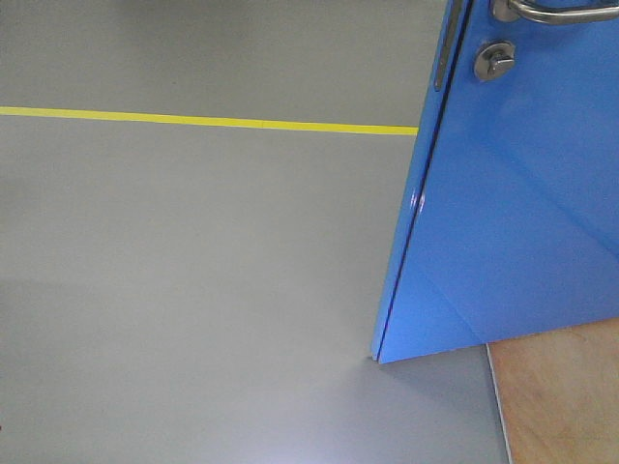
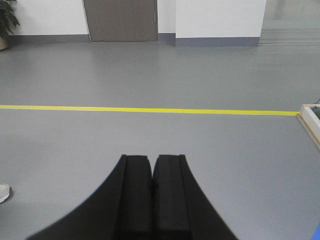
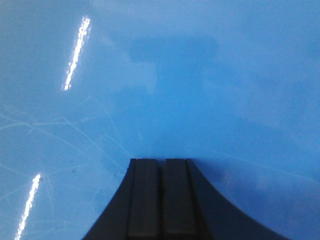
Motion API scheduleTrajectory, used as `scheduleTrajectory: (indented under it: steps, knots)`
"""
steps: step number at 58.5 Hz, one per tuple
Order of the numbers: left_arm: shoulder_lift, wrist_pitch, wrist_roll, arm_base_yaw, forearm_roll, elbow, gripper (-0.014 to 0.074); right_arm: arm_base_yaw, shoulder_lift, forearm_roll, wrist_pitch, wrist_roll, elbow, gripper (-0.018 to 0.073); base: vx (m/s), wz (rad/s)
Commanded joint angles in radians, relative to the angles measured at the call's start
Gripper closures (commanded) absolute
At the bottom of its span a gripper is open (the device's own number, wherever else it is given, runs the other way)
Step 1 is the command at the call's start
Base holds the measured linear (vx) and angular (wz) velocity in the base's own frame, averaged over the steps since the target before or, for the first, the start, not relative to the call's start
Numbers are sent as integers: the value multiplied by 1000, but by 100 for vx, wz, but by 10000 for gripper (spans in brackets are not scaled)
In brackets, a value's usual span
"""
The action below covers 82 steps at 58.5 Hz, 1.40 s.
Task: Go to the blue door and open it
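At top right, blue door (image 1: 513, 213), lever handle (image 1: 561, 12) cut off

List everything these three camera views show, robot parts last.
Glossy flat door panel: one, bright blue, right of front view.
Metal lever handle: one, silver, top of that door.
Round thumb-turn lock: one, silver, below the handle.
Floor tape line: one, yellow, across the grey floor.
Wooden board: one, light brown, at the door's foot.
Far door: one, grey-brown, back wall.
Potted plant: one, green, far left.
Left gripper: one, black, shut, above floor.
Right gripper: one, black, shut, facing door panel.
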Motion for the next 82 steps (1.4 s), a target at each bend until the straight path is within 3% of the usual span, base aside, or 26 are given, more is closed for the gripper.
scheduleTrajectory:
  steps: [1, 82]
  knots:
    - [-13, -85, -7, -1, -3, -26, 524, 7, -46, 17, -8, 0, -35, 547, 26, 4]
    - [-13, -85, -7, -1, -3, -26, 524, 7, 25, 17, -9, -1, -35, 547, 25, -5]
